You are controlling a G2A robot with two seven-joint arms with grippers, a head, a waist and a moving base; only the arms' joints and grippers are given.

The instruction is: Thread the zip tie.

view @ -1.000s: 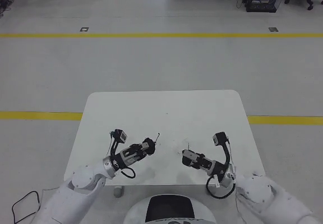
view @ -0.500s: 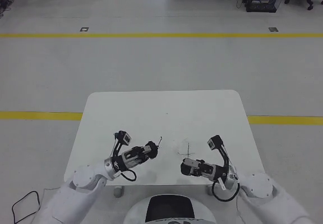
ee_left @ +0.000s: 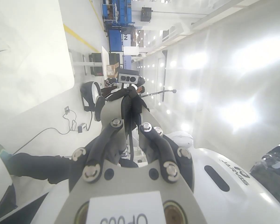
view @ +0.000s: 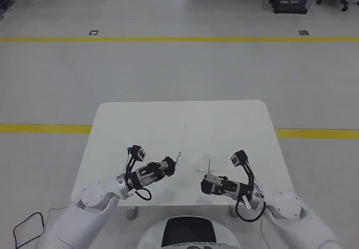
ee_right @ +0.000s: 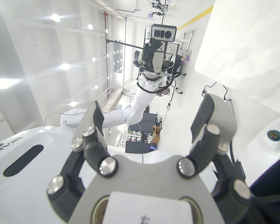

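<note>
Currently zip tie (view: pixel 177 155) sits clamped in L gripper (view: pixel 169 164), tip poking out over white table (view: pixel 229 121). 1 thin dark piece (view: pixel 208 167) lies near R gripper (view: pixel 204 184), whose jaws are spread, empty. Suggest: R regrasps, aligns tip w/ head slowly.

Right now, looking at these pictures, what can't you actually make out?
Top view: the zip tie sticking out of the left hand is too thin to show its head or tail.
Top view: the dark strip on the table is too small to tell its shape.
Left wrist view: the closed fingers hide how the zip tie is pinched.
</note>
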